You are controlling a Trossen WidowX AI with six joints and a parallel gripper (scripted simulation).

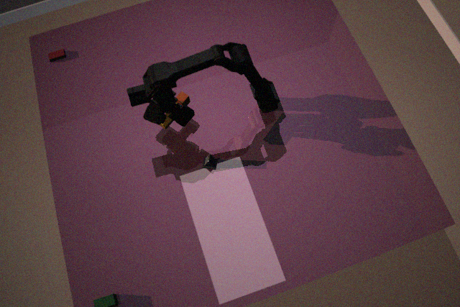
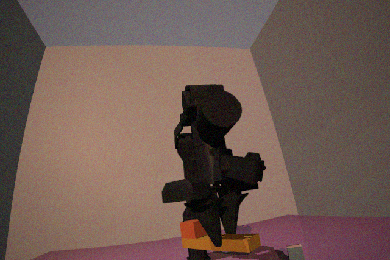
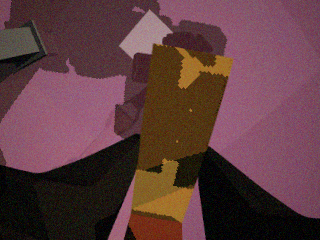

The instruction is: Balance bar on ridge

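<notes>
The yellow-orange bar (image 1: 165, 121) (image 2: 239, 244) (image 3: 185, 100) has an orange-red block (image 1: 182, 98) (image 2: 190, 229) (image 3: 155, 227) at one end. My gripper (image 1: 169, 115) (image 2: 225, 238) (image 3: 171, 147) is shut on the bar, with a finger on each long side, nearer the block's end. The bar hangs above the table, near level in the exterior view. The small grey ridge (image 1: 210, 162) (image 3: 19, 44) stands on the table, apart from the bar, left of it in the wrist view. A pale grey-green shape at the lower right of the exterior view may be the ridge.
A red block (image 1: 57, 55) lies at the table's far left corner, and a green block (image 1: 105, 300) at the lower left. A pale rectangle (image 1: 237, 233) lies on the glossy magenta table (image 1: 353, 192) beside the ridge. Dark arm shadows and reflections cross the table.
</notes>
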